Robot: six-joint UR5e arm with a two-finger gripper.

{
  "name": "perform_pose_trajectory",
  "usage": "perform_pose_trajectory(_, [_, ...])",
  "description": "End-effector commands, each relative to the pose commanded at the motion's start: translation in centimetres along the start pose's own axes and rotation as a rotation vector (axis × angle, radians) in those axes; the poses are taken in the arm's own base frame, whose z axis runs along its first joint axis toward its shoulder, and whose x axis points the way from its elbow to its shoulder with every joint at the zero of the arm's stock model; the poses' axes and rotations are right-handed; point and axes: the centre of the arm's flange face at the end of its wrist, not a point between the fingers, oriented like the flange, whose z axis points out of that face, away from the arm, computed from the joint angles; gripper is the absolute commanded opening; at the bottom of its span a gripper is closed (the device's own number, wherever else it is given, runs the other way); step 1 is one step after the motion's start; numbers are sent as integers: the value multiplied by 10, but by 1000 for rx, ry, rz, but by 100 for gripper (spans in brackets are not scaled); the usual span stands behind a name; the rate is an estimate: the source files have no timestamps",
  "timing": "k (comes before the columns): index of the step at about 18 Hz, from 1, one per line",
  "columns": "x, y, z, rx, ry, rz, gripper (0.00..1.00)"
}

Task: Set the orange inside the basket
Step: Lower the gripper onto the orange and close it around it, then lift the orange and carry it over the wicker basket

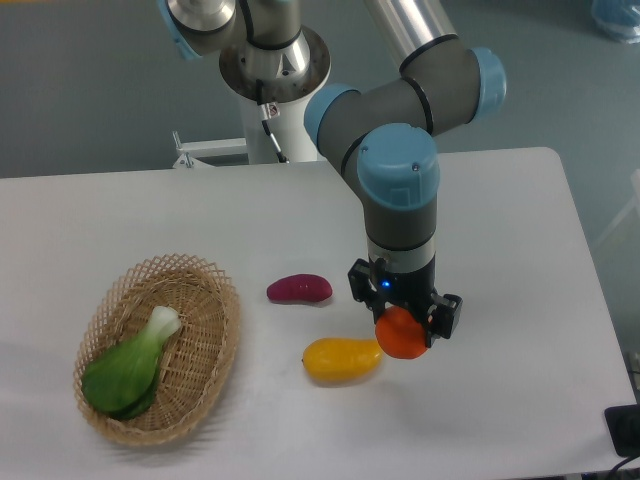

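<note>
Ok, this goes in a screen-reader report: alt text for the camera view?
A robot arm's gripper holds an orange beside a yellow fruit on a white table. A purple vegetable and a wicker basket holding a leafy green lie left.

Lighting: bright, even, diffuse light is falling from overhead. The white table (500, 200) is reading slightly bluish and is showing no hard glare. Shadows: soft, faint ones are lying under the basket (215, 300) and the yellow fruit (340, 360). A mild sheen is showing on the arm's metal tube (405, 20). Focus is holding sharp throughout; no motion blur; edges are showing little distortion.
</note>
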Motion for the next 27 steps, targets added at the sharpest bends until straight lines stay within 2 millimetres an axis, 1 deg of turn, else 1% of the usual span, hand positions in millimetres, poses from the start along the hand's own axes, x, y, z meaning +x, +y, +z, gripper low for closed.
perform_pose_trajectory(3, [0, 0, 0, -2, 3, 2, 65])
perform_pose_trajectory(6, [-5, -2, -6, -15, 23, 1, 65])
perform_pose_trajectory(7, [-5, -3, -5, -18, 29, 1, 65])
perform_pose_trajectory(9, [-4, -6, 7, -23, 39, -4, 64])
perform_pose_trajectory(10, [-4, -7, 9, -22, 42, -7, 64])
perform_pose_trajectory(14, [2, -11, 12, -17, 53, -1, 64])
perform_pose_trajectory(15, [6, -15, 11, -15, 54, 6, 64])
perform_pose_trajectory(18, [25, -33, 13, -9, 64, 28, 64])
perform_pose_trajectory(20, [43, -51, 18, -7, 75, 32, 64])
perform_pose_trajectory(22, [61, -66, 16, 0, 81, 60, 64])
perform_pose_trajectory(23, [72, -74, 15, 1, 85, 77, 64])
perform_pose_trajectory(24, [91, -87, 15, 4, 90, 96, 64])
perform_pose_trajectory(25, [100, -93, 16, 2, 93, 101, 64])
perform_pose_trajectory(26, [114, -103, 17, 3, 99, 111, 64])
perform_pose_trajectory(27, [124, -110, 15, 4, 99, 121, 64])
